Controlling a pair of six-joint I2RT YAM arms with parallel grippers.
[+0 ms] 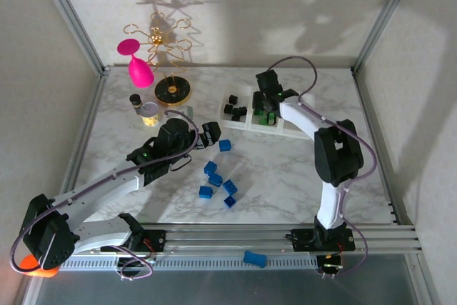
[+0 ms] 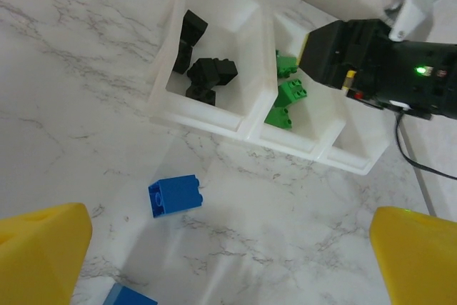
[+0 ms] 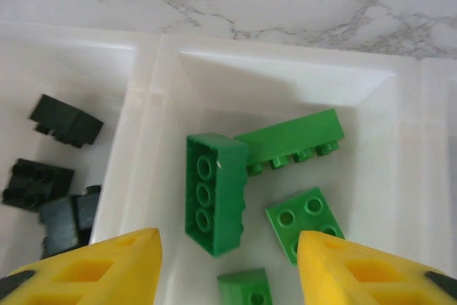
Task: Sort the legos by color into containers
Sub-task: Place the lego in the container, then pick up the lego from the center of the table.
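Black legos [image 1: 239, 112] and green legos [image 3: 214, 191] sit in the tray [image 2: 214, 123]; blue legos [image 1: 216, 180] wait beside it on the desk [image 1: 285, 169]; both jaws released.

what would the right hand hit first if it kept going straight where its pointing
Most likely the oblong green lego in the middle compartment. It lies straight ahead, between the right hand's spread fingers. Depth is hard to judge, so how far off it is stays unclear.
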